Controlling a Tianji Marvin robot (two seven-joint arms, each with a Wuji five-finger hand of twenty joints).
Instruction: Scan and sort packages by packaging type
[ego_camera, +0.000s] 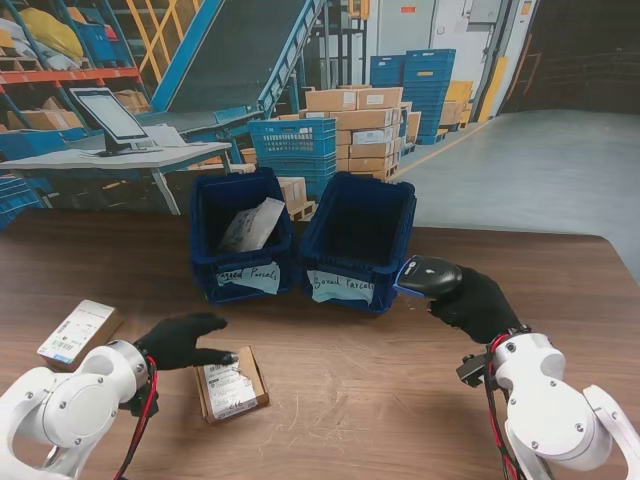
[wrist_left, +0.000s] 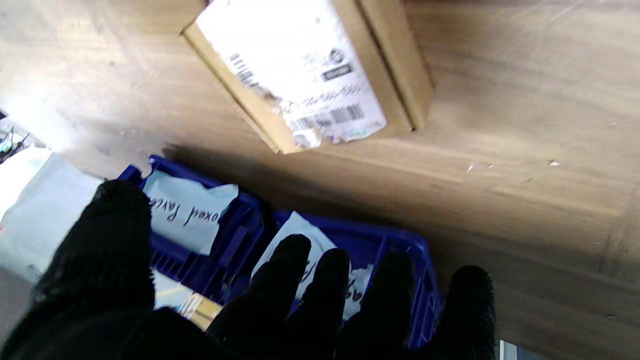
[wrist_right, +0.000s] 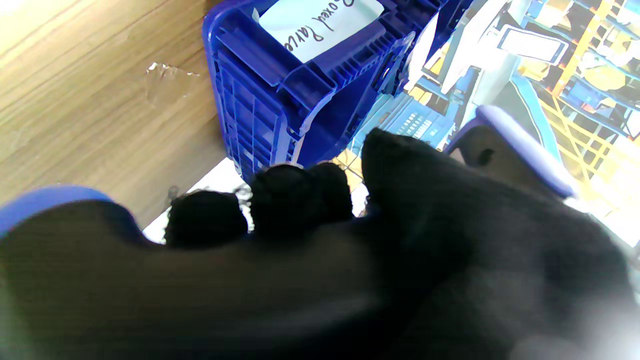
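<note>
Two things could bite you: your left hand (ego_camera: 182, 341) hangs empty with fingers spread beside the flat box (ego_camera: 231, 385) on the table (ego_camera: 400, 400), so a grab might shove it; your right hand (ego_camera: 480, 305), wrapped around the scanner (ego_camera: 427, 276), could miss the label.

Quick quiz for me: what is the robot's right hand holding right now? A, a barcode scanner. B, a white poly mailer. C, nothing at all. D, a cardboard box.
A: in the stand view the right hand is wrapped around the handle of a dark barcode scanner, held just in front of the right-side blue bin.
</note>
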